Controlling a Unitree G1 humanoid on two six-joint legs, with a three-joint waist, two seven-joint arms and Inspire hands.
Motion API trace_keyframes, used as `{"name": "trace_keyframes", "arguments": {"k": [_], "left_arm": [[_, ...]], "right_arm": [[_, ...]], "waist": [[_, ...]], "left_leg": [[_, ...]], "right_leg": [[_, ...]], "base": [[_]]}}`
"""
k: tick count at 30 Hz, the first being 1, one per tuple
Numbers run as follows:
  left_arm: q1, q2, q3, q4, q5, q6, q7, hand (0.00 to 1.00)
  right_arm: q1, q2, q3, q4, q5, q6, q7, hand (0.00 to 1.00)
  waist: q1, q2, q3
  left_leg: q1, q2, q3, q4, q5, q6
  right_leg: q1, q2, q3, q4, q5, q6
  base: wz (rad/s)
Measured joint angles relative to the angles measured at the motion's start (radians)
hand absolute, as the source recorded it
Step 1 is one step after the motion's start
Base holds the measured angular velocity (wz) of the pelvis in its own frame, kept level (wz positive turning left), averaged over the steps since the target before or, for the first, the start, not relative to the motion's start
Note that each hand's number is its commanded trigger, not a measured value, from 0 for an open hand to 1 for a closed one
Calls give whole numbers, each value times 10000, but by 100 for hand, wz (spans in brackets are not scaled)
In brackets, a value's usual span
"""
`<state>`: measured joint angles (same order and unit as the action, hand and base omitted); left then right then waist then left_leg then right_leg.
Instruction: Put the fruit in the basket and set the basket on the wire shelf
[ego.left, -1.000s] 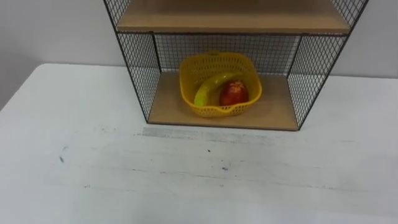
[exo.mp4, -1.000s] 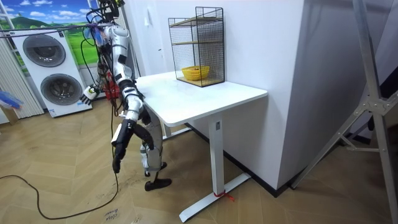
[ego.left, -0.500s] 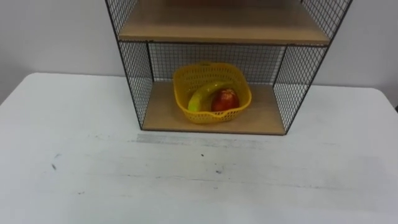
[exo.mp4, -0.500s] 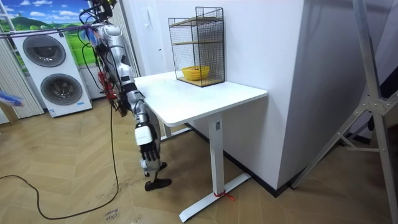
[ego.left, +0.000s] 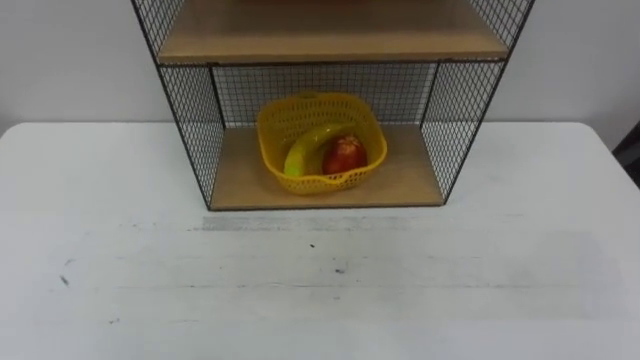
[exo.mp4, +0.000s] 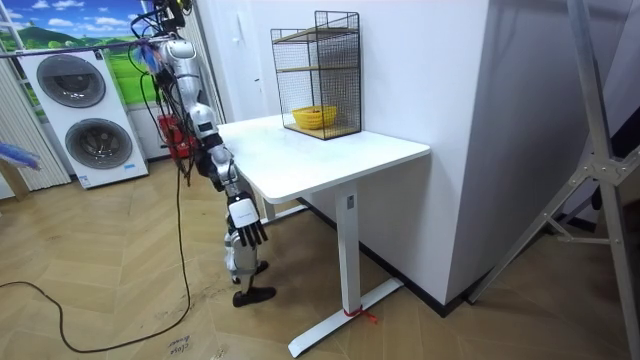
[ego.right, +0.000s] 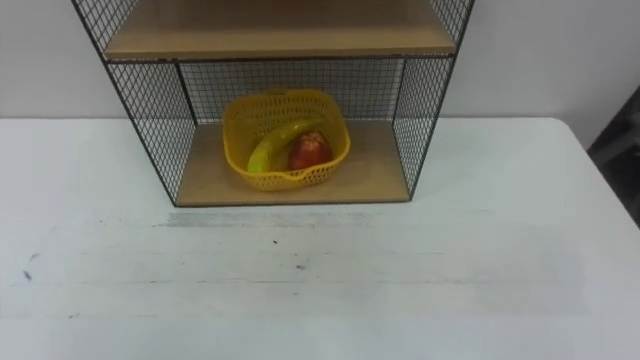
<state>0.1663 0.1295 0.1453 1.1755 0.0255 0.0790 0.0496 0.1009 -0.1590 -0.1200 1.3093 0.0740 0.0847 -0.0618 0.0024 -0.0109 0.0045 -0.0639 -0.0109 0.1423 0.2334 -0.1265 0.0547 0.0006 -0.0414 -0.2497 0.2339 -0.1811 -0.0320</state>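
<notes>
On the lower board (ego.left: 405, 180) of the wire shelf (ego.left: 190, 125) you will find the yellow basket (ego.left: 318, 183), sitting upright a little left of the board's middle and set back from its front edge. You can see both fruits inside it. The banana (ego.left: 303, 151) lies slanted across the left half, and the red apple (ego.left: 344, 157) sits just beside it on the right, touching it. The basket's walls are apart from the mesh on either side, and the upper board (ego.left: 330, 38) spans the shelf well above the basket's rim.

Look outward and the shelf stands at the far edge of the white table (ego.left: 320, 300), close against the pale wall (ego.left: 70, 60). The tabletop in front of it carries a few small dark specks (ego.left: 311, 245).

From the room view you see the robot standing at the table's end on that view's left, facing the shelf. Its right hand (exo.mp4: 245, 233) hangs low beside the table, below the tabletop, with the fingers loosely spread and holding nothing. Behind the robot, two washing machines (exo.mp4: 85, 125) stand on the wooden floor (exo.mp4: 110, 270).
</notes>
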Motion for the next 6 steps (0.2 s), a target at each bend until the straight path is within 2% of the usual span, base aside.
{"name": "trace_keyframes", "arguments": {"k": [6], "left_arm": [[7, -42, -29, 1, 5, 10, 28, 0]], "right_arm": [[104, 68, 195, 0, -6, -52, 139, 0]], "waist": [[2, 58, -22]], "left_leg": [[52, -1, 0, -14, 5, -7]], "right_leg": [[53, 0, 7, 3, 0, 0]], "base": [[0]]}}
